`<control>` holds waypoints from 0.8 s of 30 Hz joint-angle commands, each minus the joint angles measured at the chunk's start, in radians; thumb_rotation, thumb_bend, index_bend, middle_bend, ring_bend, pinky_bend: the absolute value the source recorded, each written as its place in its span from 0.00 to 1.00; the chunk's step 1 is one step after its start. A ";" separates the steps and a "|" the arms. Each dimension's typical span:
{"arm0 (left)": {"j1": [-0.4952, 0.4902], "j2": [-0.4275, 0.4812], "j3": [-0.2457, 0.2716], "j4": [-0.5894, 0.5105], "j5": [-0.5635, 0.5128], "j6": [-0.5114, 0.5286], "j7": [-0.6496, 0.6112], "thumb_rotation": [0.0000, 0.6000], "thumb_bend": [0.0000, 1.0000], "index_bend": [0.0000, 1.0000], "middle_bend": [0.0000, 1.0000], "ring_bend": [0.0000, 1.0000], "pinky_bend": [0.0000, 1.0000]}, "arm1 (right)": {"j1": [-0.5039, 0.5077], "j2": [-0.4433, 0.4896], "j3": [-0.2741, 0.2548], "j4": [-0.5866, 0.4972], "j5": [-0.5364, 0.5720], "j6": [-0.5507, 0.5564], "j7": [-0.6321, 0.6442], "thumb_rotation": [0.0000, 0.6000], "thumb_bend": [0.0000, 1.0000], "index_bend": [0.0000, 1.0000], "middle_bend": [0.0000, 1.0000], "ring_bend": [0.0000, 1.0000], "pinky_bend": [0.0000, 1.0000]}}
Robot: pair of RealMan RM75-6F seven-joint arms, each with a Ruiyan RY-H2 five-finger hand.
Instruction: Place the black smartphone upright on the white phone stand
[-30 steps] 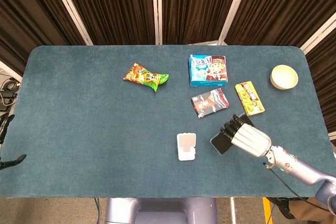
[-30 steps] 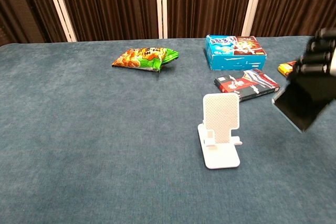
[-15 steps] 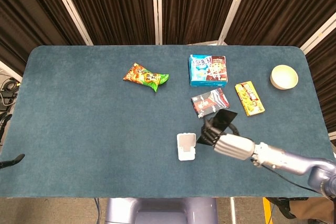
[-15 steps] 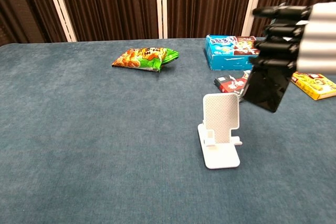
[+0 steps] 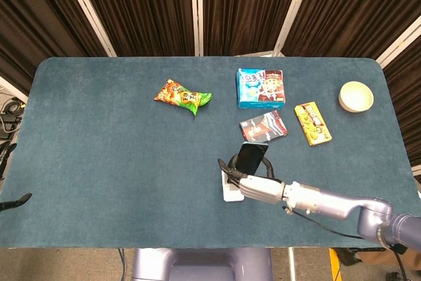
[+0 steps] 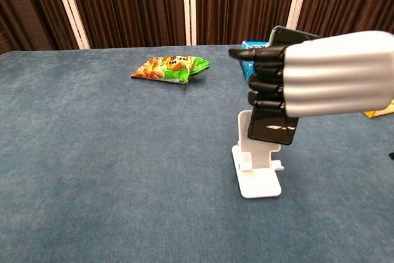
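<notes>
My right hand (image 5: 258, 187) (image 6: 320, 81) grips the black smartphone (image 5: 250, 158) (image 6: 273, 129), its fingers wrapped round the phone's middle. The phone hangs upright just above and in front of the white phone stand (image 5: 231, 193) (image 6: 257, 177), covering most of the stand's back plate. In the chest view the phone's lower edge sits a little above the stand's ledge; whether it touches the stand I cannot tell. My left hand shows only at the far left edge of the head view.
A green and orange snack bag (image 5: 183, 95) lies at the left centre. A blue box (image 5: 260, 87), a dark red packet (image 5: 263, 127), a yellow packet (image 5: 312, 123) and a cream bowl (image 5: 356, 96) lie behind and to the right of the stand.
My right hand has carried the phone leftward from the stand's right side to directly over the stand, turning it upright on the way.
</notes>
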 commanded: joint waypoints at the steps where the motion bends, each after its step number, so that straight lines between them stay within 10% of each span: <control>1: 0.001 0.001 0.000 -0.001 0.000 0.001 0.000 1.00 0.00 0.00 0.00 0.00 0.00 | 0.009 -0.014 0.002 -0.016 0.010 -0.031 -0.019 1.00 0.55 0.62 0.59 0.43 0.16; 24: -0.004 0.002 0.004 -0.003 0.001 -0.010 -0.005 1.00 0.00 0.00 0.00 0.00 0.00 | -0.006 -0.060 -0.045 0.044 -0.001 -0.043 -0.008 1.00 0.55 0.62 0.58 0.38 0.10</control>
